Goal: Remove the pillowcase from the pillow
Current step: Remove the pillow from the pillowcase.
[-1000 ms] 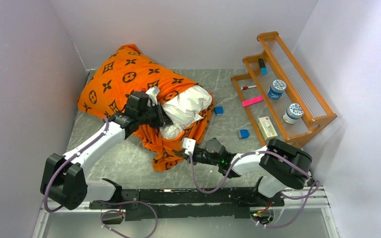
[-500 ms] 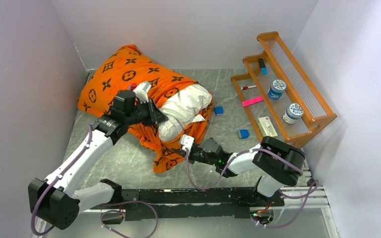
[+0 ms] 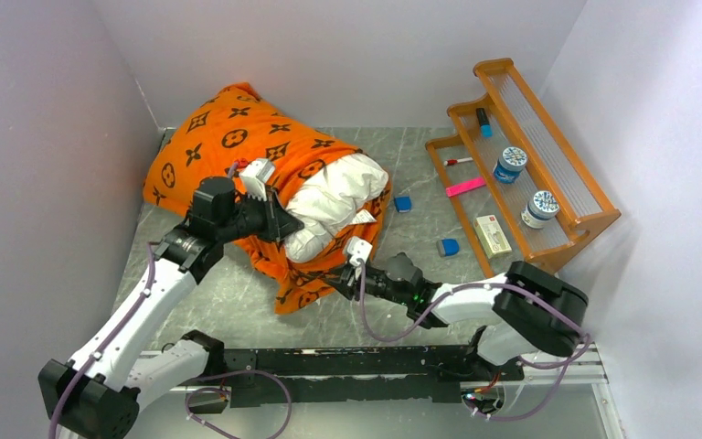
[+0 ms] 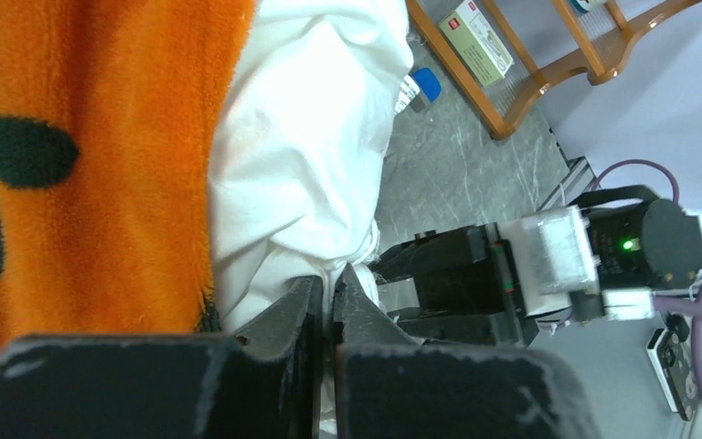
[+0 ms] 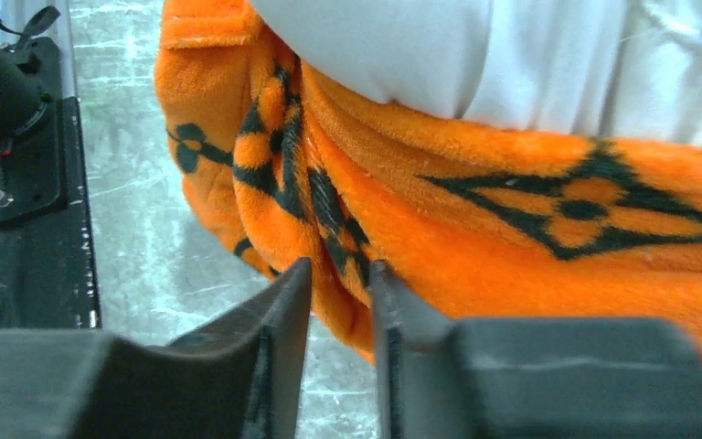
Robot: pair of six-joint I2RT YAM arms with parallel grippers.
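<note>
Orange pillowcase (image 3: pixel 228 137) lies bunched, and we see the left hand (image 4: pixel 331 297) pinching the white pillow (image 4: pixel 302 137), the right hand (image 5: pixel 340 274) slightly parted against orange folds.

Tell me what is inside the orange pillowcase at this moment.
The white pillow, its near end bulging out of the pillowcase's open mouth. The fabric covers the rest, so how far it reaches inside cannot be seen.

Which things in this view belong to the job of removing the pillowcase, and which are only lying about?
Job: bright orange plush pillowcase with dark motifs; plump white fabric pillow.
Lying about: stepped wooden rack; two round blue-lidded tins; pink marker; flat white box; two small blue blocks.
</note>
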